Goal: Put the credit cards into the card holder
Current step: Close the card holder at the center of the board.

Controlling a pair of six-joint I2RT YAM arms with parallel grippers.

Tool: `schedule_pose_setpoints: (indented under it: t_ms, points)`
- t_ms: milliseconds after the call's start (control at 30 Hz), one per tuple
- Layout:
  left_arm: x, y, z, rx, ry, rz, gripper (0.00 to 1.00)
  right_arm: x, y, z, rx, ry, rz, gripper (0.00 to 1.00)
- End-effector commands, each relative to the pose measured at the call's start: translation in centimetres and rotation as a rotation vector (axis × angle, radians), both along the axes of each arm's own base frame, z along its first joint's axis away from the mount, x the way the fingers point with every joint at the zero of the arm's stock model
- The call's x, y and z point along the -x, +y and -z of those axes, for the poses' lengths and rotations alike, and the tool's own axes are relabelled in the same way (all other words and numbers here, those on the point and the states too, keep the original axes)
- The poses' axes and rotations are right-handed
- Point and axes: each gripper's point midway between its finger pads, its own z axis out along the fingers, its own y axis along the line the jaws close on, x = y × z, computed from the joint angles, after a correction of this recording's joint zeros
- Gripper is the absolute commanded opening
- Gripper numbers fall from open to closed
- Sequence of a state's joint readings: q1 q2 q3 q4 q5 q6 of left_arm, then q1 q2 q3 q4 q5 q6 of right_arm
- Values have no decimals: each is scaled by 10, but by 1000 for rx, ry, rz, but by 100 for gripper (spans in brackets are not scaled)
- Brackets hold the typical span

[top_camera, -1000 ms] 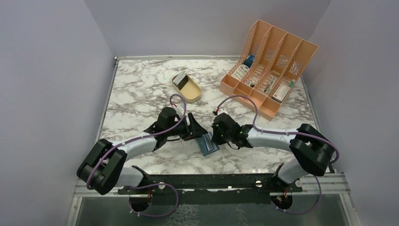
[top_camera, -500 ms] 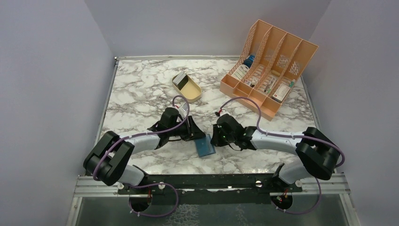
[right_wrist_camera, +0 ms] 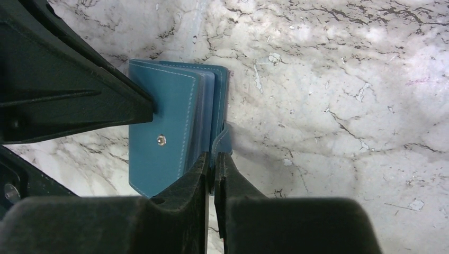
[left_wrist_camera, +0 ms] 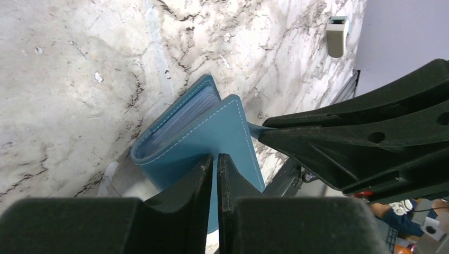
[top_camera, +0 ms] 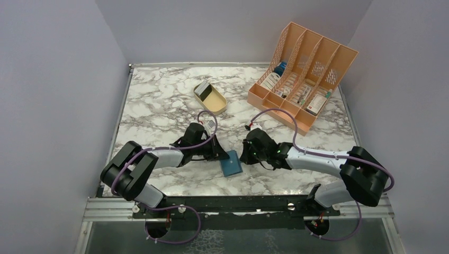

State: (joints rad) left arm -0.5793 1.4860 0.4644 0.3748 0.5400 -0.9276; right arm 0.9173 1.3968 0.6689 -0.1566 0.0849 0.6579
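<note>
The teal-blue card holder [top_camera: 231, 164] lies between my two grippers near the table's front, its cover lifted off the pale blue pockets. In the left wrist view my left gripper [left_wrist_camera: 215, 159] is shut, its tips against the face of the card holder [left_wrist_camera: 201, 132] cover. The right wrist view shows my right gripper [right_wrist_camera: 213, 159] shut on the card holder [right_wrist_camera: 159, 143] strap tab. From above, the left gripper [top_camera: 221, 154] and right gripper [top_camera: 243, 157] face each other. Dark credit cards [top_camera: 201, 89] rest at the far end of the tan tray [top_camera: 218, 108].
An orange slotted file rack [top_camera: 304, 69] holding small items stands at the back right. The tan tray sits behind the grippers, mid-table. Both forearms lie low across the front of the marble table [top_camera: 159, 100].
My left gripper has closed from wide open and moved down onto the holder's cover. The holder's teal cover has folded further over its pockets. The right gripper has stayed at the holder.
</note>
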Motion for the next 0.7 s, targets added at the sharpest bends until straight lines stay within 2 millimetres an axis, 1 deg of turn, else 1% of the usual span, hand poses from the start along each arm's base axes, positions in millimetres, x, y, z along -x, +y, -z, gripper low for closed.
schedule_pose_setpoints:
  t_ms: [0, 167, 300, 467, 567, 667]
  points:
    - [-6, -1, 7, -32, -50, 6, 11, -2, -2, -8, -5, -32, 10, 4]
    - [-7, -3, 17, -60, -46, 14, 11, -2, 9, -18, -55, -33, -9, 4]
    - [-10, -3, 25, -87, -48, 6, 10, 1, 20, -19, -97, -8, -35, 5]
    - [-10, -3, 30, -103, -44, 4, 11, 11, 42, -23, -225, 34, -85, 11]
    - [-10, -1, 30, -106, -45, 1, 11, 12, 48, -21, -257, 51, -78, 15]
    - [-9, -1, 27, -98, -45, -8, 10, 10, 53, -18, -270, 64, -71, 22]
